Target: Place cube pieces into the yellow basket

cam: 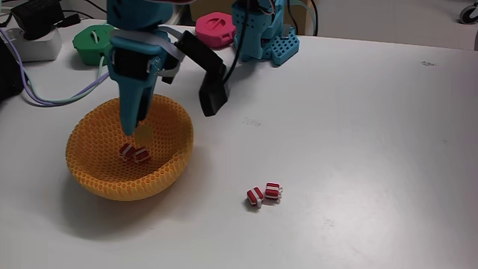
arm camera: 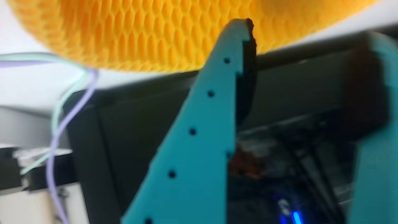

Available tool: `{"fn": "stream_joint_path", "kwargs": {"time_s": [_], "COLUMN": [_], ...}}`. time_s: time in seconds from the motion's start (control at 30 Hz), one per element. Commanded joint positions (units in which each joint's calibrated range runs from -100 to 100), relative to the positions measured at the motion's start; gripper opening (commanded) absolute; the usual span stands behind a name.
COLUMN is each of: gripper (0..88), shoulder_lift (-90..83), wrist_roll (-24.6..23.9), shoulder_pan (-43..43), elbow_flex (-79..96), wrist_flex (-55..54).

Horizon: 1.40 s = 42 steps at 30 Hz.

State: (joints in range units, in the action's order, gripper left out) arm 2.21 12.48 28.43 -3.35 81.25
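The yellow basket [cam: 97,173] sits on the white table at the left in the fixed view. Two red-and-white striped cubes [cam: 133,152] lie on its floor. My gripper [cam: 174,118] hangs over it, open: the teal finger [cam: 139,112] points down into the bowl and the black jaw is splayed far out to the right. A yellow-orange cube [cam: 144,135] shows just under the teal fingertip, against the inner wall; I cannot tell whether it touches the tip. Two more striped cubes [cam: 263,194] lie side by side on the table, right of the basket. In the wrist view the teal finger [arm camera: 211,137] rises toward the blurred honeycomb basket [arm camera: 155,31].
A green puck [cam: 97,41] and a pink puck [cam: 215,30] stand at the back. The arm's blue base [cam: 269,37] stands next to the pink one. Cables [cam: 45,97] and a white box [cam: 33,45] are at the far left. Bare table stretches right of the loose cubes.
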Motion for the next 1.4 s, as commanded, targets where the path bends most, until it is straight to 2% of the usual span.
{"fn": "stream_joint_path", "kwargs": {"time_s": [0.0,0.1,0.2,0.4,0.57,0.73,0.93,1.37], "gripper": [34.7,34.3,29.7,25.9,24.7,23.5,22.4,21.0], "shoulder_lift": [-2.4,-2.5,-3.0,-0.7,5.8,12.9,21.0,26.6], "wrist_roll": [-1.9,-4.0,-6.3,-12.4,-16.2,-18.2,-19.7,-18.3], "shoulder_pan": [-1.1,-5.3,-14.2,-34.5,-43.1,-44.7,-42.8,-38.4], "elbow_flex": [-6.0,-12.9,-17.5,-8.9,-7.7,-11.0,-13.3,-15.6], "wrist_flex": [6.0,12.2,17.9,16.7,13.6,10.1,6.9,1.9]}}
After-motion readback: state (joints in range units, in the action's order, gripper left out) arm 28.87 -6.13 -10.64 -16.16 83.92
